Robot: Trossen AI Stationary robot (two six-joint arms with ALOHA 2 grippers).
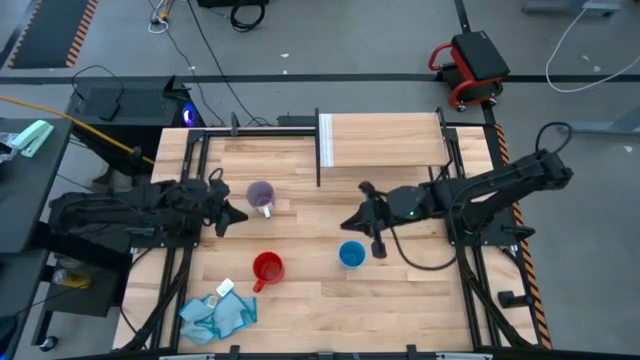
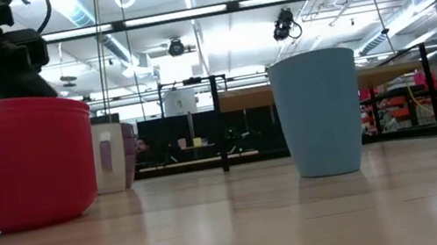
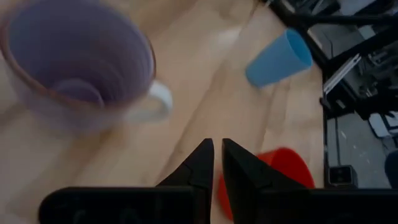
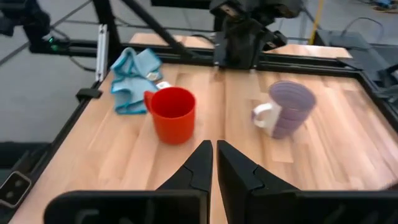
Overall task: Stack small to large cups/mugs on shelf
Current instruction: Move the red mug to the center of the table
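Translucent ribbed purple mug [image 3: 74, 62], smooth wood tabletop [image 3: 205, 81]

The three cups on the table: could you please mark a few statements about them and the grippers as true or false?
1. The red mug stands upright on the tabletop. True.
2. The light-blue cup sits on the shelf. False: it stands on the table, and the shelf carries no cup.
3. The purple-grey mug has a white handle. True.
4. The left gripper holds the purple-grey mug. False: its fingers are nearly together, holding nothing.
5. The right gripper grips the red mug. False: it holds nothing.
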